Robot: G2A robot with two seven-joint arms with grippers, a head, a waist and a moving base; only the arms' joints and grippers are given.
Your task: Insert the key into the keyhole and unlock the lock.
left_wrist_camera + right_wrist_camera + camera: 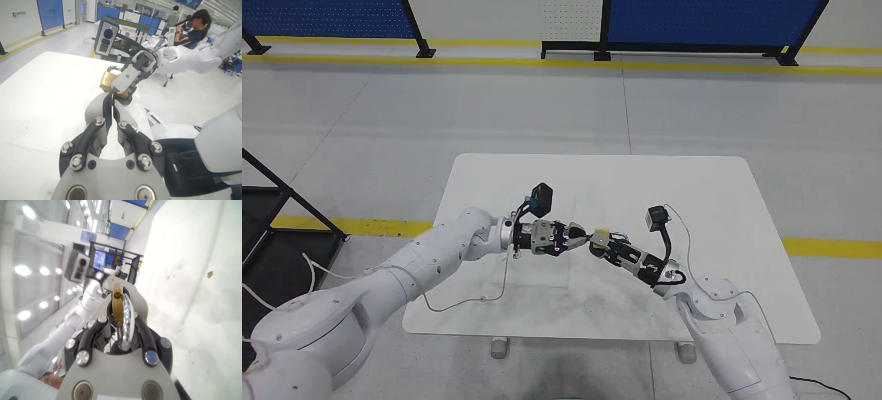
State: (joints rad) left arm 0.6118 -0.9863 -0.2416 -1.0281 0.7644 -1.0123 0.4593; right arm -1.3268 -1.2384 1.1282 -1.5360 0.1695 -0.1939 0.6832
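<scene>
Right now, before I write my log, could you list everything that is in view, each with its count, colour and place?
padlock: one, brass body with silver shackle, held above the middle of the table in the right gripper
key: one, silver, clamped in the left gripper, tip at the padlock's underside; whether it is inside, I cannot tell
table: one, white, under both arms
partition panels: two, blue, standing on the floor beyond the table
floor lines: several, yellow, beside and beyond the table
rack: one, black, on the floor beside the table
left gripper: one, white and black, shut on the key
right gripper: one, white and black, shut on the padlock
</scene>
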